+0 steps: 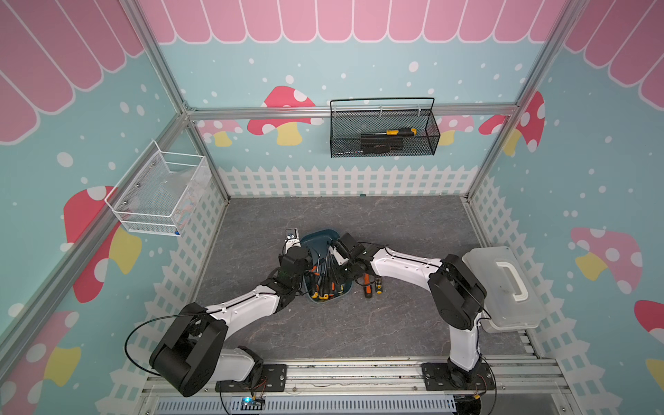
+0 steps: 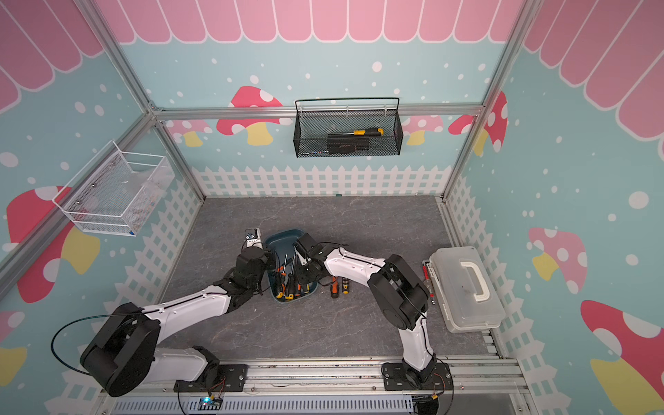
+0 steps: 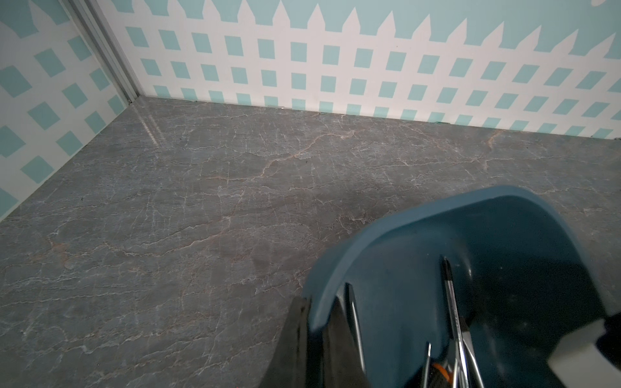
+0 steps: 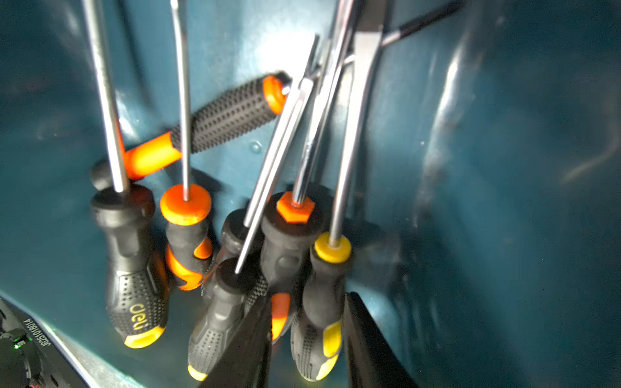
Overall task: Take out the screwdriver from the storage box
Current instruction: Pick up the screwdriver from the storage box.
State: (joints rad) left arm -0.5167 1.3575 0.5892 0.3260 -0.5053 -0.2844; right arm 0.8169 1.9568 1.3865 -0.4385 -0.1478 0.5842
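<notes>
Bare grey tabletop [image 1: 323, 215] lies open behind the storage box [image 1: 318, 240] and again in front of it. The left pincer [image 3: 319, 319] clamps the box's left rim, closing off that side. Inside, screwdrivers [image 4: 134, 268] crowd one end, their shafts crossing. The right pincer [image 4: 307, 299] straddles a yellow-collared handle [image 4: 322, 292], seemingly with little room to spare, though that view is blurred. To the box's right, two loose screwdrivers [image 1: 367, 284] and, farther off, a white case [image 1: 503, 287] narrow the way.

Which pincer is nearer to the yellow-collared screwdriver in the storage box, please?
Right. The right pincer straddles the handle of the yellow-collared screwdriver inside the storage box; the left pincer clamps the box's rim, off to one side.
</notes>
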